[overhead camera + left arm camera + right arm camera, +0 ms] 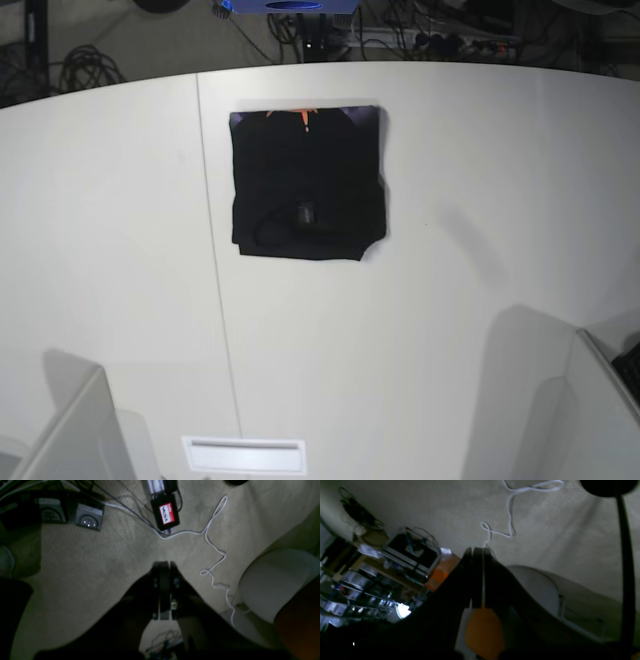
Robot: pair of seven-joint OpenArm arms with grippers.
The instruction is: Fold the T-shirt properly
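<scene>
Near edge of the bench: I see nothing on it. Further back, toward the far edge and left of centre, the T-shirt lies flat as a folded, roughly square black bundle, orange marks at its far hem. Left hand is clenched, grasping nothing, over carpet. Right hand is likewise clenched and empty, a white cable beyond it.

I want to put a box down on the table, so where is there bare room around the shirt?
The table is bare on every side of the folded T-shirt: wide patches to its left across the seam, to its right, and toward the near edge. The narrowest strip is between the shirt and the far edge. Near corners are bordered by grey panels.
</scene>
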